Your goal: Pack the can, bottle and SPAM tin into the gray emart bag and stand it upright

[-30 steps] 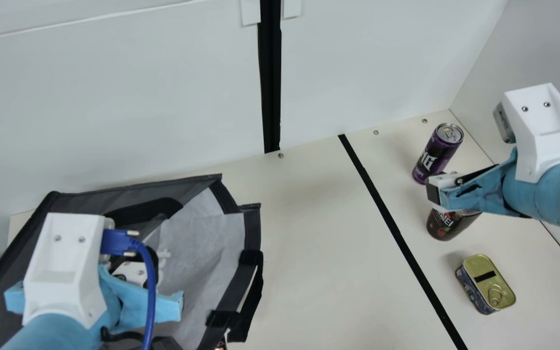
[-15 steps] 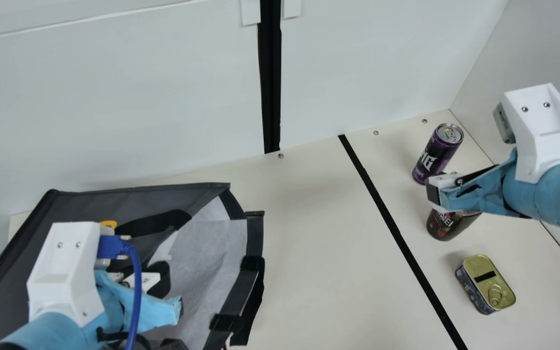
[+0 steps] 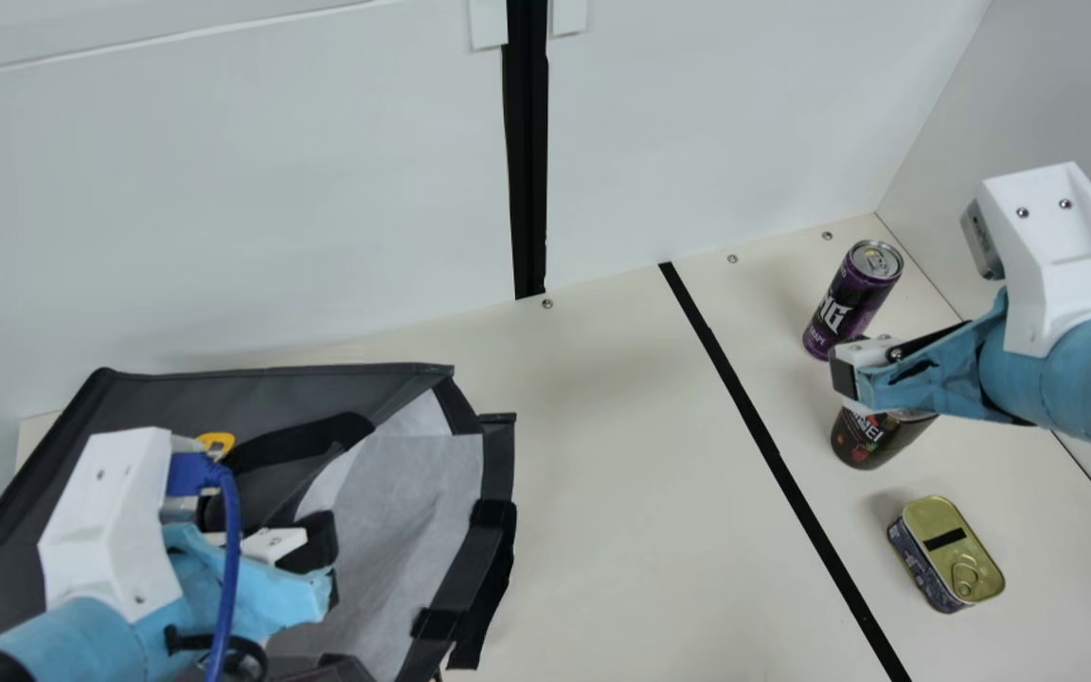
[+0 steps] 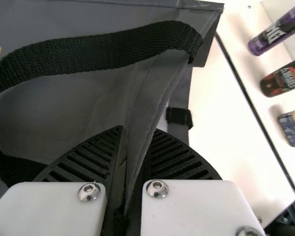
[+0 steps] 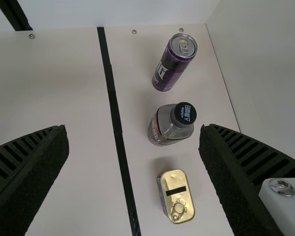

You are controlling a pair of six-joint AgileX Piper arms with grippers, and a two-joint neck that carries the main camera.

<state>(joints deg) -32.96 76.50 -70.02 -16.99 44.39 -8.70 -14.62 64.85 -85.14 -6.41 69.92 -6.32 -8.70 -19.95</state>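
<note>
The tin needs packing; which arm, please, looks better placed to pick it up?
Right, I think: the right gripper is open and near the tin, while the left gripper is clamped on the bag.

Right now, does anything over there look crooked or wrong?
The gray emart bag looks odd: it sags over, mouth gaping, instead of standing upright, with a fabric edge pinched between my left jaws. Purple can, bottle and SPAM tin look fine.
</note>
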